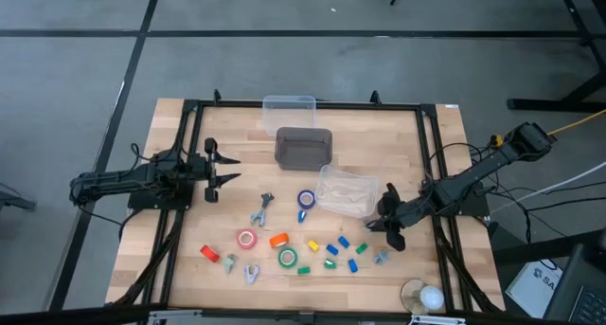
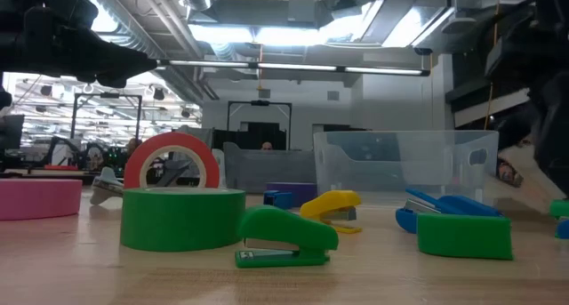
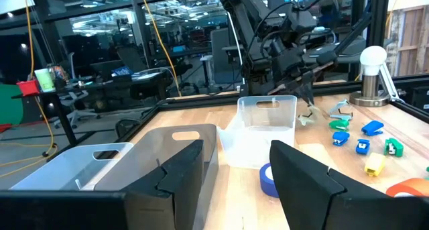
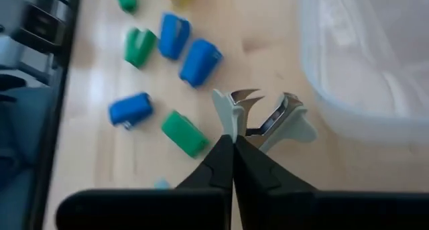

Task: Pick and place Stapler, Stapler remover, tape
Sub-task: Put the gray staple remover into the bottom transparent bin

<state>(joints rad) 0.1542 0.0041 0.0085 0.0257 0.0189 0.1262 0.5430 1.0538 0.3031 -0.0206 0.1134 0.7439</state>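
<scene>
My right gripper (image 4: 232, 144) is shut on a pale grey staple remover (image 4: 263, 116) beside the clear bin (image 1: 347, 189); it also shows in the left wrist view (image 3: 310, 116). My left gripper (image 1: 222, 170) waits open at the table's left, touching nothing. Red-pink tape (image 1: 247, 239), green tape (image 1: 287, 258) and blue tape (image 1: 306, 200) lie flat on the table. Small staplers lie near the front edge: red (image 1: 209, 253), blue, green and yellow ones (image 1: 331, 251). More staple removers (image 1: 264, 207) (image 1: 251, 273) (image 1: 381, 257) lie among them. My right gripper pinches one pale plastic wing (image 4: 224, 111) of the staple remover between its fingertips. The fingers come slanting down from above. The remover sits beyond the fingertips, metal claws pointing away, and looks lifted clear of the table.
A dark grey bin (image 1: 303, 147) and a second clear bin (image 1: 289, 105) stand at the far middle of the table. A round-headed lamp on a base (image 1: 423, 297) stands at the near right corner. Bare wood lies between the left gripper and the bins.
</scene>
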